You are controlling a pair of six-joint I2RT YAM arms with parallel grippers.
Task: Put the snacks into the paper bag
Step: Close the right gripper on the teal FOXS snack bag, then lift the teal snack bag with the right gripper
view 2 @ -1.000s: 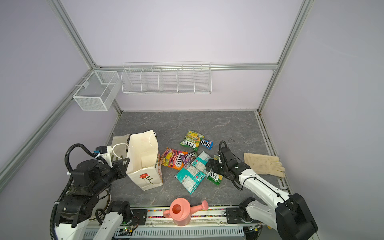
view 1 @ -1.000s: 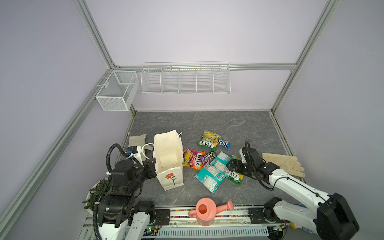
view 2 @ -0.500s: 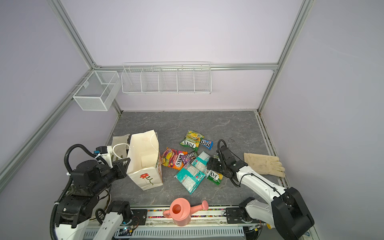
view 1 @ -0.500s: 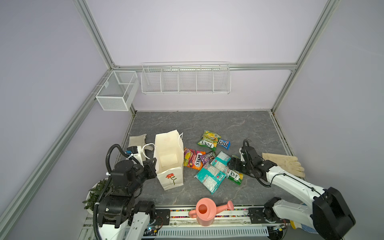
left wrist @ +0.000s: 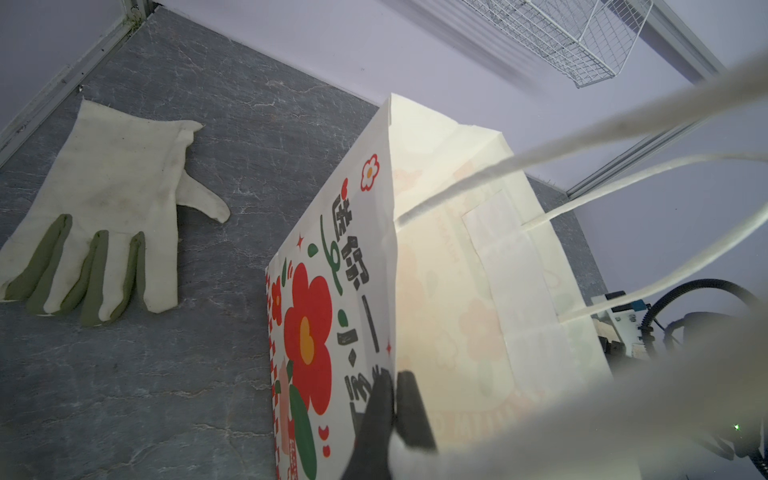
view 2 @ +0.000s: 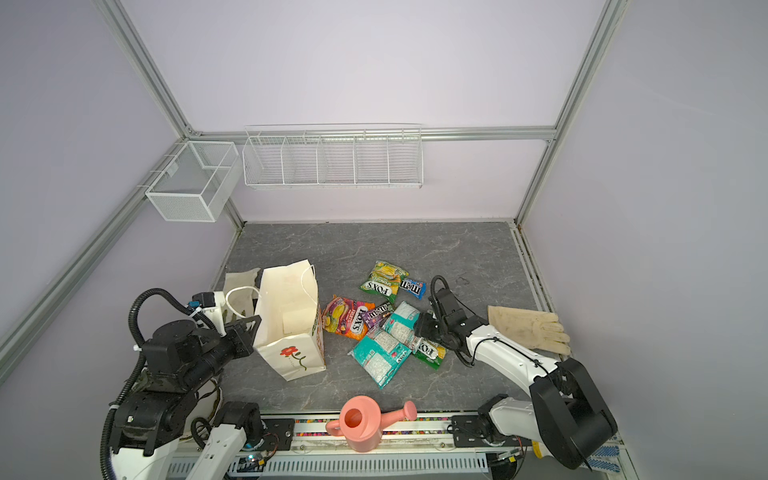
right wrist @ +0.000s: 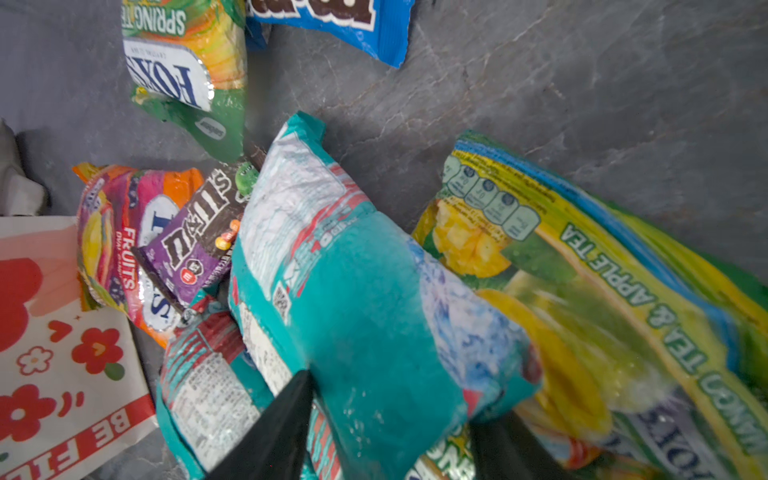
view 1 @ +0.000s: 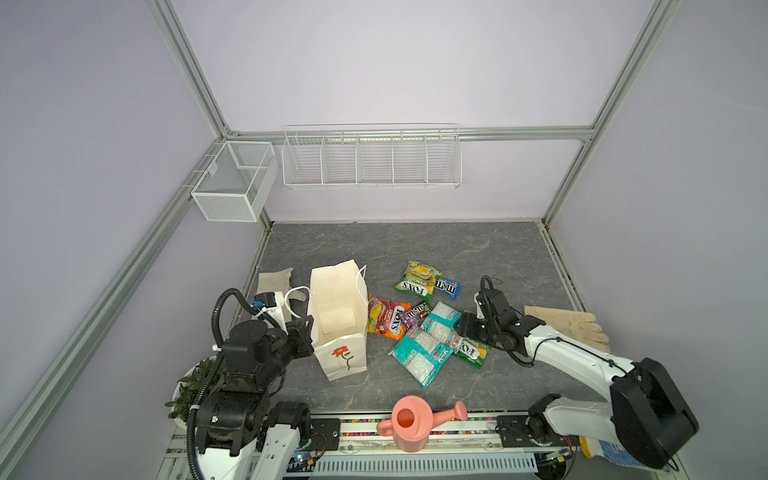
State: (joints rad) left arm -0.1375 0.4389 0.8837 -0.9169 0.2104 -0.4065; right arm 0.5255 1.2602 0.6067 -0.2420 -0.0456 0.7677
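The cream paper bag stands open and upright at the left, and my left gripper is shut on its rim. The snacks lie in a heap to its right. My right gripper is low over the heap and shut on the upper teal-white pack. That pack rests on a second teal-white pack and a green-yellow FOX'S bag. Nearer the bag lie an orange-purple FOX'S bag and a purple M&M's pack. Farther back are another green FOX'S bag and a blue M&M's pack.
A pink watering can stands at the front edge. One beige glove lies right of my right arm, another behind the bag at the left. A small plant sits by the left arm's base. Wire baskets hang on the back wall.
My right gripper has shifted a little left onto the heap and its jaws have closed around the teal-white pack. The left gripper and the bag have not moved.
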